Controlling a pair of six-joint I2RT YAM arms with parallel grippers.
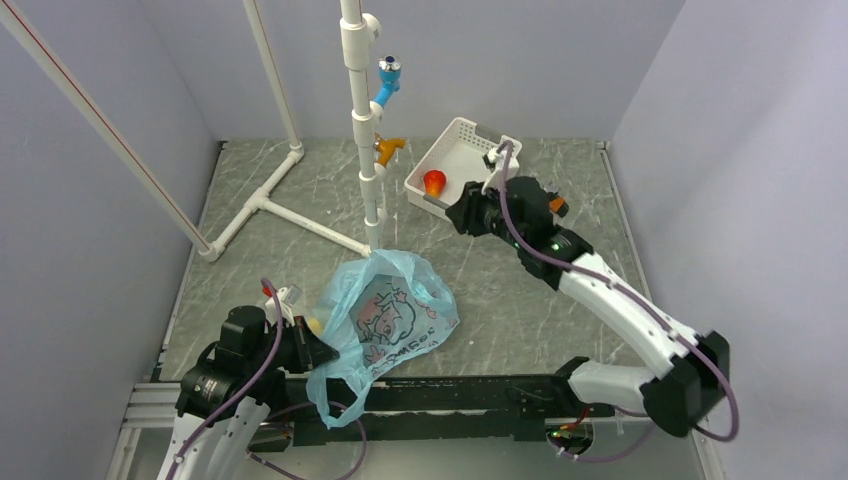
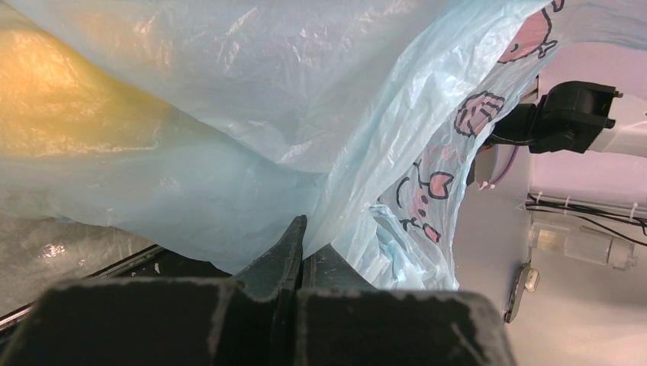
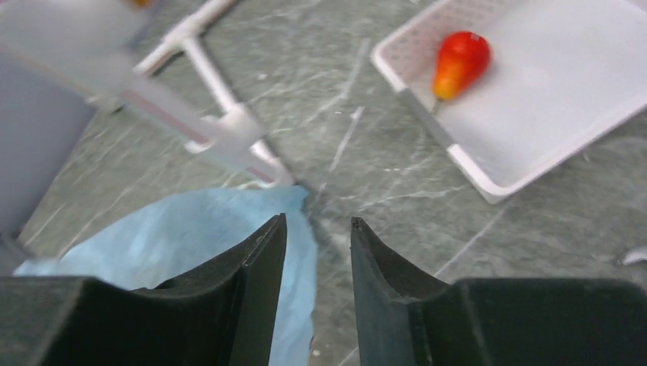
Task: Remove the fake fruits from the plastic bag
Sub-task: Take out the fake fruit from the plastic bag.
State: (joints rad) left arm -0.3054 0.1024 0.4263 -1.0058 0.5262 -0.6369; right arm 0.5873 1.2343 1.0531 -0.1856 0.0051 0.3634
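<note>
The light-blue plastic bag (image 1: 385,318) with cartoon prints lies at the near middle of the table, and fills the left wrist view (image 2: 252,114). My left gripper (image 1: 322,352) is shut on the bag's lower left edge (image 2: 305,229). A yellow-orange fruit (image 1: 315,322) shows through the plastic beside it, as a yellow glow in the left wrist view (image 2: 69,107). A red-orange fruit (image 1: 434,183) lies in the white basket (image 1: 452,158), also in the right wrist view (image 3: 458,62). My right gripper (image 1: 462,212) is open and empty, hovering beside the basket (image 3: 603,122). The grapes are hidden.
A white PVC pipe frame (image 1: 362,120) stands upright behind the bag, with a floor branch (image 1: 262,200) running left. Blue (image 1: 388,78) and orange (image 1: 388,150) fittings hang on the post. Grey walls close in both sides. A dark rail (image 1: 470,395) runs along the near edge.
</note>
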